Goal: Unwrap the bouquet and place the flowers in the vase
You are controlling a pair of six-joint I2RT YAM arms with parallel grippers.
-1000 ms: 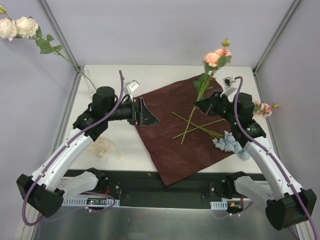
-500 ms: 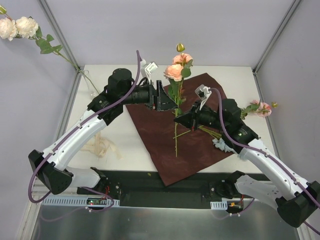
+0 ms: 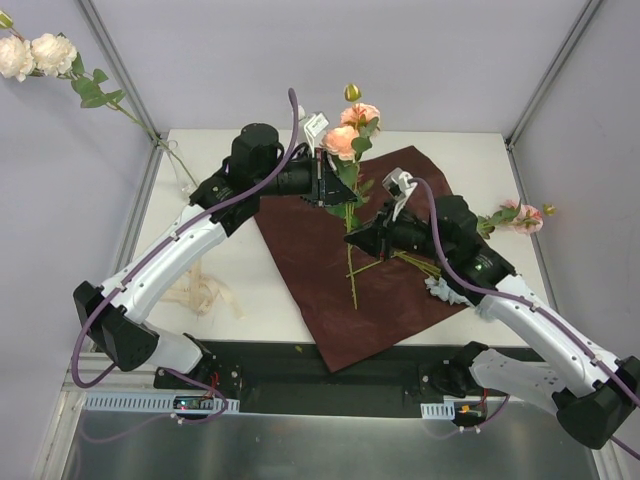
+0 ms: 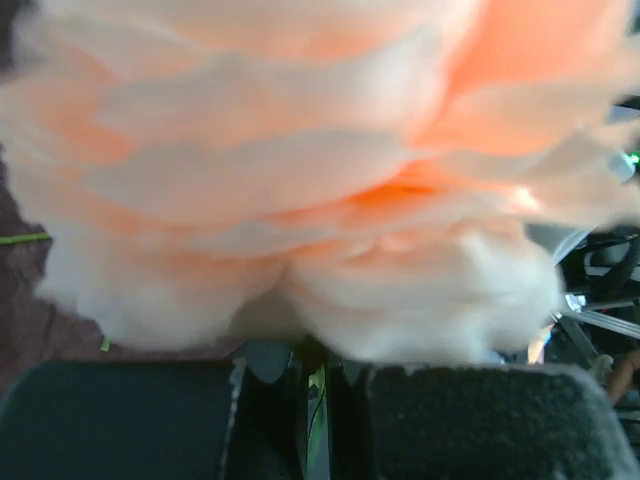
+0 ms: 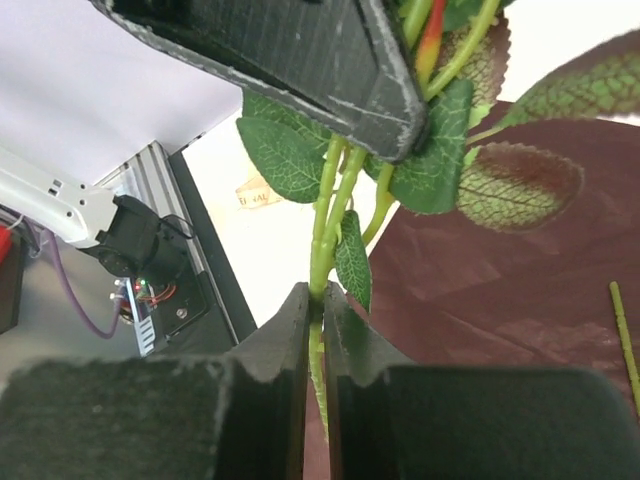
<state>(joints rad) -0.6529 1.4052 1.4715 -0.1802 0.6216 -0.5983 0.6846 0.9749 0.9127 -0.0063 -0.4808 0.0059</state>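
Left arm [image 3: 170,260] reaches from lower left to top ctr of overhead view, forearm approx level, left fingers [image 3: 325,186] pointing right and clamped narrow on the pink flower [image 3: 343,141] just under its blooms. Right arm [image 3: 530,315] angles in from lower right, wrist pointing left, right fingers [image 3: 357,238] pinched tight on the same stem lower down. Stem runs near vertical in frame, tail end over the dark red wrapping paper [image 3: 320,300], which lies opened flat on the surface [image 3: 250,270]. The overhead view best shows the rest: loose green stems [image 3: 400,255] crossed on the paper, pale blue flowers [image 3: 447,288] at its right edge partly under the right arm, second pink flower [image 3: 522,217] at right edge of surface, cream ribbon [image 3: 205,295] on surface at left, cream-white flowers [image 3: 35,55] in upper left corner w/ stem slanting down to the surface's far-left corner. Vase [image 3: 180,168] there is clear glass and barely readable. Right wrist view alone shows the pinch close up: stem and leaves rising from btwn the pads, a left finger crossing the stems at top of frame. Left wrist view is nearly all blurred peach petals, w/ a thin green stem in the slit btwn pads at bottom ctr.
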